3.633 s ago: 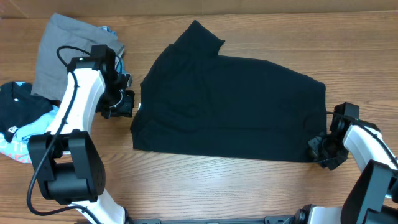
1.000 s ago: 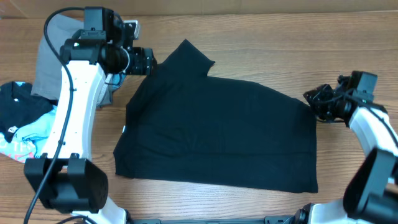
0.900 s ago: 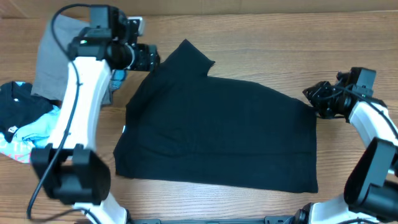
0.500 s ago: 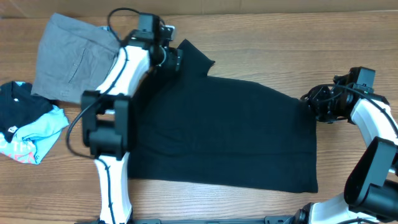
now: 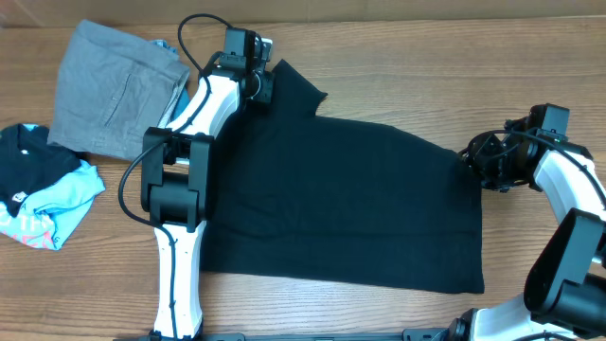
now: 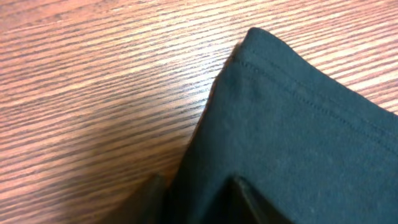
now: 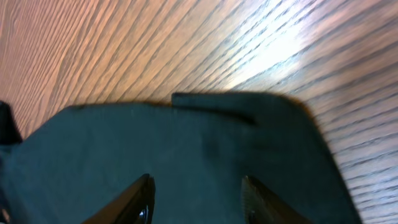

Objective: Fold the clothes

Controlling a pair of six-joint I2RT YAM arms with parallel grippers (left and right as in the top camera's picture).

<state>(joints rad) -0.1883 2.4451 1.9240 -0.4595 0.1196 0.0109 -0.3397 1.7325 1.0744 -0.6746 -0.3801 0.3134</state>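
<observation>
The black T-shirt (image 5: pixel 341 199) lies spread flat across the middle of the wooden table. My left gripper (image 5: pixel 262 87) is at the shirt's far-left sleeve. In the left wrist view its fingers (image 6: pixel 198 190) are apart, straddling the edge of the black cloth (image 6: pixel 298 137). My right gripper (image 5: pixel 478 163) is at the shirt's far-right corner. In the right wrist view its fingers (image 7: pixel 198 193) are partly open just over the cloth (image 7: pixel 186 143). No neck tag shows.
Folded grey trousers (image 5: pixel 114 90) lie at the far left. A black and light-blue printed garment (image 5: pixel 43 189) lies at the left edge. Bare wood (image 5: pixel 407 66) runs behind the shirt.
My left arm has swung from the left side of the table across to the shirt's far sleeve. My right gripper has moved from the near-right corner to the far-right corner. The shirt has shifted slightly.
</observation>
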